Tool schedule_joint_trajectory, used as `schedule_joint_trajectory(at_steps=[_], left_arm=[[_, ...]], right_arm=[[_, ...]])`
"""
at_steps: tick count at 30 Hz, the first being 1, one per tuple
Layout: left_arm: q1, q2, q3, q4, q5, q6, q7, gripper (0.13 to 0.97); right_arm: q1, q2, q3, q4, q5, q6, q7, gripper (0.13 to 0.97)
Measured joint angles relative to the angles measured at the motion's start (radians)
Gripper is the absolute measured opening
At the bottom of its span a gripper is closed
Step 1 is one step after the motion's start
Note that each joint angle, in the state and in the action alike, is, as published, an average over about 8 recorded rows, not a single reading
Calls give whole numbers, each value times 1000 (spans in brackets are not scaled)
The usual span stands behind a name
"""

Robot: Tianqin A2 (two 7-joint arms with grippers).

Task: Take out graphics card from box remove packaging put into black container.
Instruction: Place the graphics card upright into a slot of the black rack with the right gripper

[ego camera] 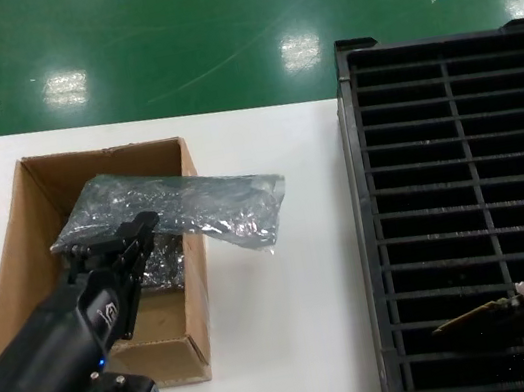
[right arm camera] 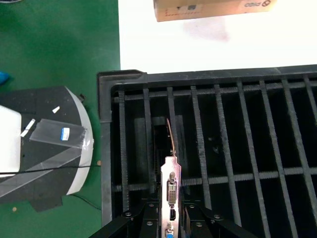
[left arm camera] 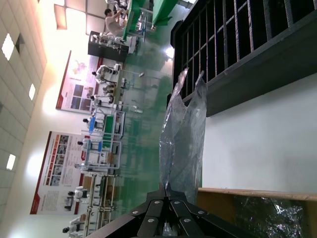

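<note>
Graphics card [right arm camera: 171, 186], pinched by right gripper [right arm camera: 170, 218], needs slotting into black container [right arm camera: 106, 148] lower right; left gripper [ego camera: 133, 241] grips packaging [ego camera: 178, 209] over box [ego camera: 12, 276]

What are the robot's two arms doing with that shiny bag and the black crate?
The left gripper is pinching the shiny bag and holding it over the cardboard box. The bag sticks out past the box's edge, above the white table. The right gripper is holding a graphics card by its metal end and has it over a slot in the black crate, near the robot's side of the crate.
</note>
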Motion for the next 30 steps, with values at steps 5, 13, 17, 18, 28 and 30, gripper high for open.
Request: schedule_joint_trajectory(at_steps=[5, 13, 17, 18, 28, 30], left_arm=[[0, 0, 0, 0, 0, 0, 0, 140], [0, 0, 0, 0, 0, 0, 0, 140], [0, 0, 0, 0, 0, 0, 0, 140], [0, 0, 0, 0, 0, 0, 0, 140], [0, 0, 0, 0, 0, 0, 0, 140], [0, 0, 0, 0, 0, 0, 0, 140]], right_arm=[[16, -30, -33, -6, -10, 0, -4, 188], [24, -77, -56, -7, -32, 0, -8, 188], [18, -103, -53, -3, -56, 1, -7, 217], [17, -109, -52, -1, -62, 1, -7, 227], [-22, -134, -14, 36, -75, 20, 1, 349], [-51, -120, 21, 55, -56, 49, 2, 382]])
